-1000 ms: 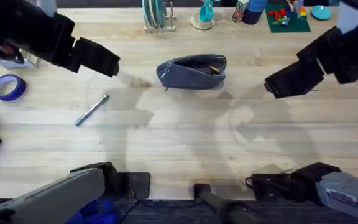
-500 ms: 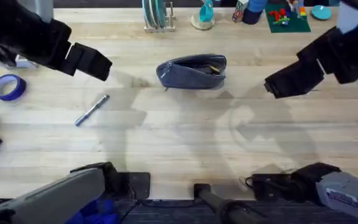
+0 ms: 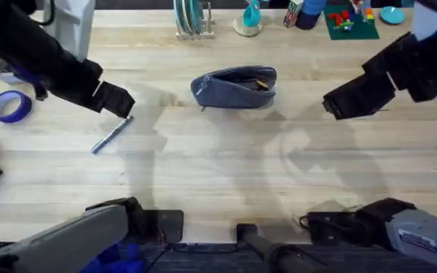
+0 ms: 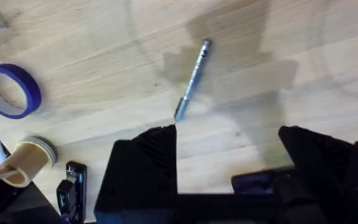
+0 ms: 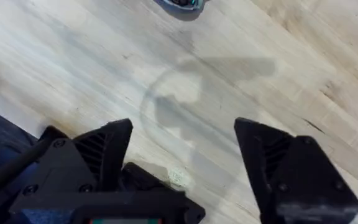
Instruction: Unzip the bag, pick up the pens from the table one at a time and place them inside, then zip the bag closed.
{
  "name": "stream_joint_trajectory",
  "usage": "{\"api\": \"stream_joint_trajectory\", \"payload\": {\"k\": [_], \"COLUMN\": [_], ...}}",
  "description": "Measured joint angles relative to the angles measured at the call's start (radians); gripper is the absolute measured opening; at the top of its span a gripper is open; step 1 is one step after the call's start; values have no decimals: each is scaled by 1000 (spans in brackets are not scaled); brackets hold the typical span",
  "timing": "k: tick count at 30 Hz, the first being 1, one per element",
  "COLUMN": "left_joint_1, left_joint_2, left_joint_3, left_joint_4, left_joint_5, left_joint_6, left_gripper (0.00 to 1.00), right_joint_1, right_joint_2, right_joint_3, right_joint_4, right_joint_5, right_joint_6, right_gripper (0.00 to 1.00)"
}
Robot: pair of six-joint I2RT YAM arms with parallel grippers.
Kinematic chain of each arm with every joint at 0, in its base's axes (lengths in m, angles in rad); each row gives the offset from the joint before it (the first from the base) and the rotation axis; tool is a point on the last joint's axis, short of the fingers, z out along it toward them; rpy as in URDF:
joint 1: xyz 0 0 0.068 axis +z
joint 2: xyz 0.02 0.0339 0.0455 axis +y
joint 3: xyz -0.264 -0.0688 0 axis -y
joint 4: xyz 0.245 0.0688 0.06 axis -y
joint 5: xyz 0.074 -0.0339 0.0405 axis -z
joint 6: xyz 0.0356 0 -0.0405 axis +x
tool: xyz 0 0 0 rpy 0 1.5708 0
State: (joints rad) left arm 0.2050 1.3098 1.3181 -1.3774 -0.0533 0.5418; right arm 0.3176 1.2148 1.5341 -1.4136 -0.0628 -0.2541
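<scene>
Bag point(image 3: 234, 88): lay unzipped at the far middle of the table point(image 3: 226, 174), mouth gaping, something yellowish showing inside.
Pen point(image 3: 112, 134): one silver pen lay slantwise on the bare wood, left of the bag and well apart from it.
Left claw point(image 3: 116, 100): hung well above the pen's far end, fingers spread wide and empty; from its wrist camera the pen point(image 4: 192, 79) lay ahead of the finger point(image 4: 146, 163) tips.
Right claw point(image 3: 338, 102): hovered to the right of the bag, jaws wide, holding nothing.
Blue tape roll point(image 3: 9, 106): sat near the table's left edge.
</scene>
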Motion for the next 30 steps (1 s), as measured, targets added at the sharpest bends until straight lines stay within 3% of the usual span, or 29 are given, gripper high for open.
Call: {"api": "stream_joint_trajectory", "payload": {"k": [13, 17, 24, 30], "left_joint_1": [7, 53, 157, 181], "left_joint_2": [0, 0, 0, 24], "left_joint_3": [-168, -189, -189, -189], "left_joint_4": [179, 197, 220, 232], "left_joint_5": [-22, -7, 87, 145], "left_joint_6": [82, 119, 213, 294], "left_gripper": [994, 992, 993, 993], "right_joint_1": [0, 0, 0, 0], "right_joint_2": [0, 0, 0, 0], "right_joint_3": [0, 0, 0, 0], "right_joint_4": [0, 0, 1, 2], "right_joint_5": [0, 0, 0, 0], "right_joint_6": [0, 0, 0, 0], "right_gripper": [997, 997, 997, 996]}}
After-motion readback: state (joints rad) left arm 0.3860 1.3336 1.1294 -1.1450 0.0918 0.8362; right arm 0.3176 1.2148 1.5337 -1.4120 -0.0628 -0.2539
